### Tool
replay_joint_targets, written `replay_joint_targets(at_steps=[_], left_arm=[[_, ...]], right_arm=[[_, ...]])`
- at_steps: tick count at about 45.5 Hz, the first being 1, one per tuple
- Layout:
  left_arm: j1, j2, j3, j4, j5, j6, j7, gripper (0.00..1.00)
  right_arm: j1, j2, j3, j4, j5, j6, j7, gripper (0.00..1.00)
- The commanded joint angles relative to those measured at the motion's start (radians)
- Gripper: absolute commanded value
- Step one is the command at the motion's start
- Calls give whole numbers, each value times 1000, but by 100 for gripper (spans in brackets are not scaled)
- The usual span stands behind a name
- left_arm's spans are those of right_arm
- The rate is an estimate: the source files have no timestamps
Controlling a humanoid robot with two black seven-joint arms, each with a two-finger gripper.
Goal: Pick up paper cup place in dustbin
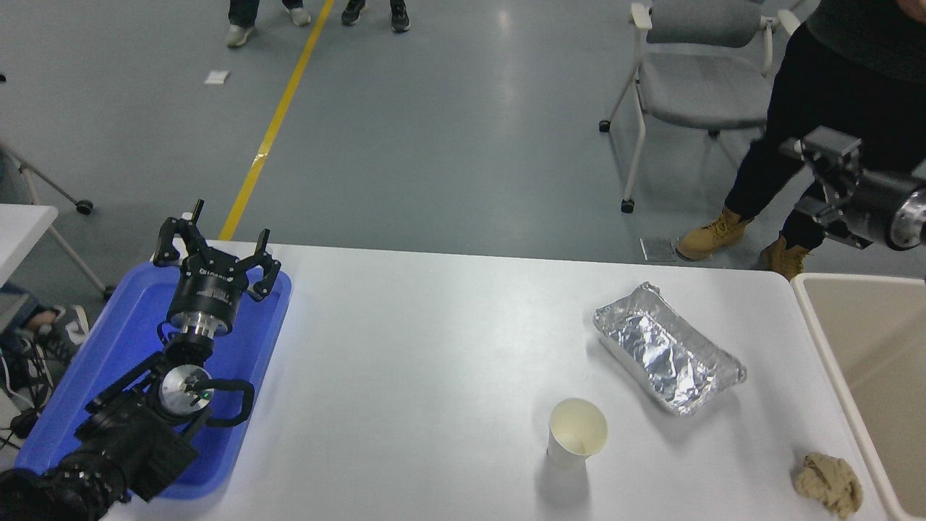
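Nearest the camera, a crumpled tan wad point(829, 483) is lying at the near right corner of the white table point(434, 347), and the left gripper point(215, 262) is sitting parked over the blue plastic tray point(87, 376) at the left edge, its fingers spread open and holding nothing. The paper cup point(576, 433) is standing upright, mouth up, toward the near edge right of centre, touching nothing. Just beyond it, a crumpled foil tray point(667, 349) is resting apart from the cup. The beige dustbin point(817, 325) is standing against the table's right edge. Farther off, the right gripper point(832, 170) is hanging high beyond the far right corner, well away from the cup; whether its jaws are open or closed cannot be told. A person in dark trousers and tan boots point(803, 108) is standing behind it. The pick-up appears not yet begun: the next move is calling for the right arm to come down over the cup's rim, clear of the foil.
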Motion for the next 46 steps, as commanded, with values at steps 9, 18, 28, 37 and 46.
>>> replay_joint_targets(at_steps=[9,18,28,37,46], left_arm=[[-1,0,0,0,0,-1,0,100],[1,0,0,0,0,1,0,100],[1,0,0,0,0,1,0,100],[1,0,0,0,0,1,0,100],[1,0,0,0,0,1,0,100]], right_arm=[[528,255,-604,179,-22,238,-128,100],[672,296,-608,354,-93,322,-126,100],[727,355,-607,548,-84,342,-128,100],[727,376,-556,647,-74,332,-128,100],[708,424,-532,660,-73,318,-126,100]])
